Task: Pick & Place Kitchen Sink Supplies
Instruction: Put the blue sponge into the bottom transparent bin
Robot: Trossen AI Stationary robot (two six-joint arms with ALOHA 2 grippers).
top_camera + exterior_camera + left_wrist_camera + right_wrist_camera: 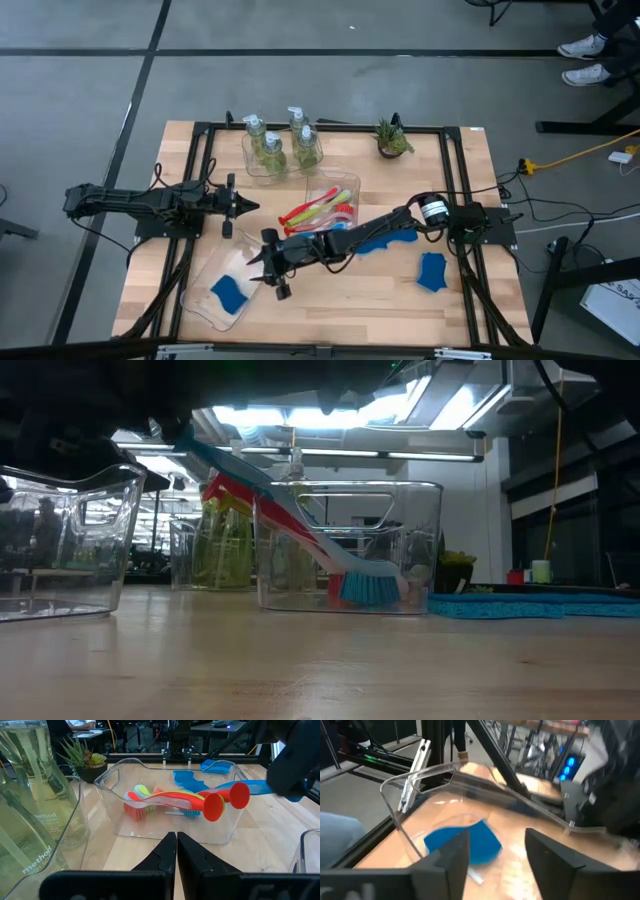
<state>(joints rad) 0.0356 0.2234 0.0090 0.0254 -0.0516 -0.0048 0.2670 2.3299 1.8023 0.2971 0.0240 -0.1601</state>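
My right gripper (262, 268) (496, 847) stands open over the rim of a clear tray (200, 300) at the table's near left. A flat blue sponge (232, 292) (470, 842) lies on that tray's floor, just beyond the fingertips and apart from them. Two more blue sponges (385, 242) (432, 272) lie flat on the table. Red, blue and yellow-green brushes (322, 210) (170, 800) lie in a second clear tray (112, 777). Four pump bottles (272, 148) stand in a third tray at the far side. My left gripper (240, 207) (176, 851) waits shut at the left.
A small potted plant (392, 140) stands at the far right of the table. The black frame rails (330, 128) run around the tabletop. Bare wood shows along the near edge (350, 310), between the sponge tray and the right-hand sponge.
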